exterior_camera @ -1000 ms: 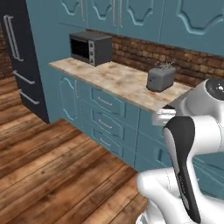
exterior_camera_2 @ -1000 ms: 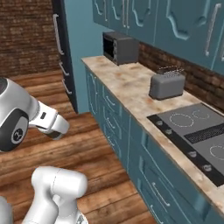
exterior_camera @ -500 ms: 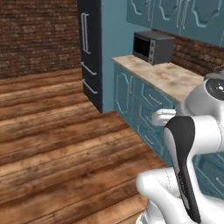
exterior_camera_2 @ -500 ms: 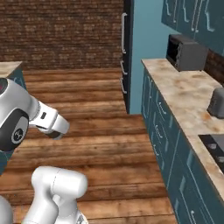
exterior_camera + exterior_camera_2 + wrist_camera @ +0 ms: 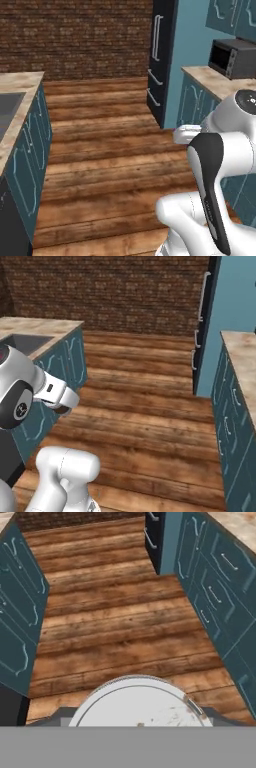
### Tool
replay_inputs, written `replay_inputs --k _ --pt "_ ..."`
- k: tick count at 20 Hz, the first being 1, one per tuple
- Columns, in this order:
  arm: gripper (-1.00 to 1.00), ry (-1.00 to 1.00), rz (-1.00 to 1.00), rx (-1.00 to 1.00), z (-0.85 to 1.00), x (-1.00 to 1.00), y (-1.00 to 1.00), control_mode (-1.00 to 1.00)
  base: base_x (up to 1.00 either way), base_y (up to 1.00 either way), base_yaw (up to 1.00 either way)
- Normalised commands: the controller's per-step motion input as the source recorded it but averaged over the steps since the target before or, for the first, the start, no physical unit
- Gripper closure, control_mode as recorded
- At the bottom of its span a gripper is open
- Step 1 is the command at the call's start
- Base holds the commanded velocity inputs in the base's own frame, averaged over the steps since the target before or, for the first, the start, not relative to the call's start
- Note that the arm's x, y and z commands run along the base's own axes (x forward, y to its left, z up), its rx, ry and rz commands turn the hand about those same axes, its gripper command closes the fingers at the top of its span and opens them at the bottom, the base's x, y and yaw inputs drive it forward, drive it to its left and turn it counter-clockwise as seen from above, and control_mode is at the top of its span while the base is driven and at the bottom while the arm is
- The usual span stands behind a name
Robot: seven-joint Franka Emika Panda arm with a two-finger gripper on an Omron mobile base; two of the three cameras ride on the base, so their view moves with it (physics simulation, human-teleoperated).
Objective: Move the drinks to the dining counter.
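Two counters (image 5: 15,95) (image 5: 212,80) flank your wood floor (image 5: 110,150); one microwave (image 5: 232,57), one fridge (image 5: 162,55). Your end effector's state can't be told.

A black microwave (image 5: 234,58) sits on the marble counter (image 5: 216,82) at its back edge, beside a tall dark fridge (image 5: 161,60) (pale handles on its door), with plank floor (image 5: 110,165) and a brick wall (image 5: 75,37) beyond.
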Motion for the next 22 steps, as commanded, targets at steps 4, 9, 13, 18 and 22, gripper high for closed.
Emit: replay_inputs --k 4,9,13,18,22 --pt "1.0 0.0 0.0 0.0 0.0 0.0 0.0 1.0 0.0 0.32 0.4" --pt "1.0 0.0 0.0 0.0 0.0 0.0 0.0 1.0 0.0 0.37 0.37" --pt "1.0 0.0 0.0 0.0 0.0 0.0 0.0 1.0 0.0 0.37 0.34" --pt "1.0 0.0 0.0 0.0 0.0 0.0 0.0 1.0 0.0 0.34 0.33" --pt "1.0 0.0 0.0 0.0 0.0 0.0 0.0 1.0 0.0 0.37 0.32"
